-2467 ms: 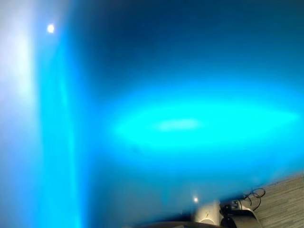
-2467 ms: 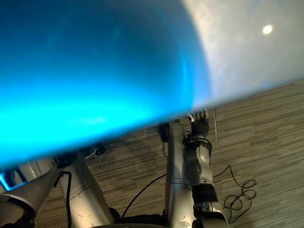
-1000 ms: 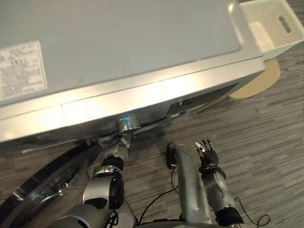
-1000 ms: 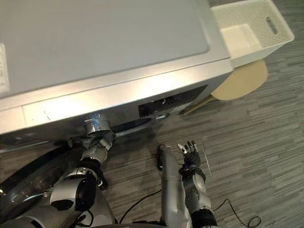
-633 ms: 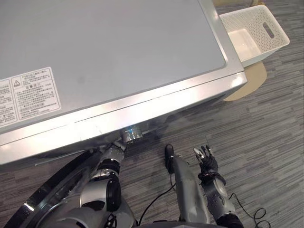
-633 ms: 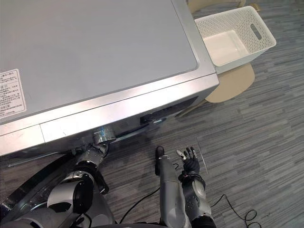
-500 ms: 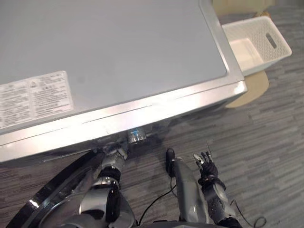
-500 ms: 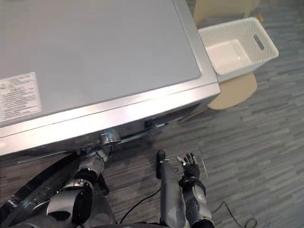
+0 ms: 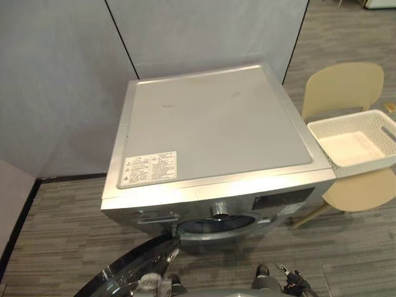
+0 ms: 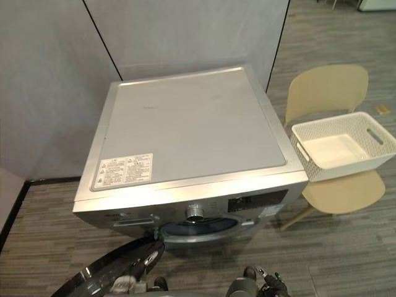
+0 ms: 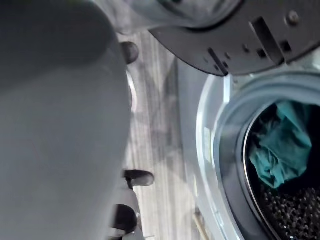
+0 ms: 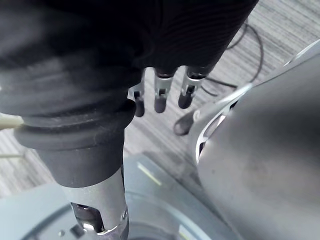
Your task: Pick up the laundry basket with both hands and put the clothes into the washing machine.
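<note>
The white perforated laundry basket (image 10: 343, 148) stands empty on a beige chair (image 10: 346, 189) to the right of the silver washing machine (image 9: 216, 124). The machine's round door (image 9: 133, 272) hangs open at the lower left, in front of the drum opening (image 9: 216, 226). In the left wrist view a teal garment (image 11: 280, 150) lies inside the drum. My right hand (image 12: 160, 97) hangs low in front of the machine with straight fingers and holds nothing; its fingertips show at the bottom edge (image 9: 294, 284). My left hand (image 9: 148, 281) sits by the open door at the bottom edge.
Grey partition panels (image 9: 185, 31) stand behind the machine. Striped grey floor (image 9: 352, 247) spreads in front of it and to its right. A dark strip along the floor (image 9: 18, 229) borders the left side.
The camera has risen and pulled back: the whole machine, the chair and the partitions now show. Both arms now show only at the bottom edge. The right hand's fingers stay straight.
</note>
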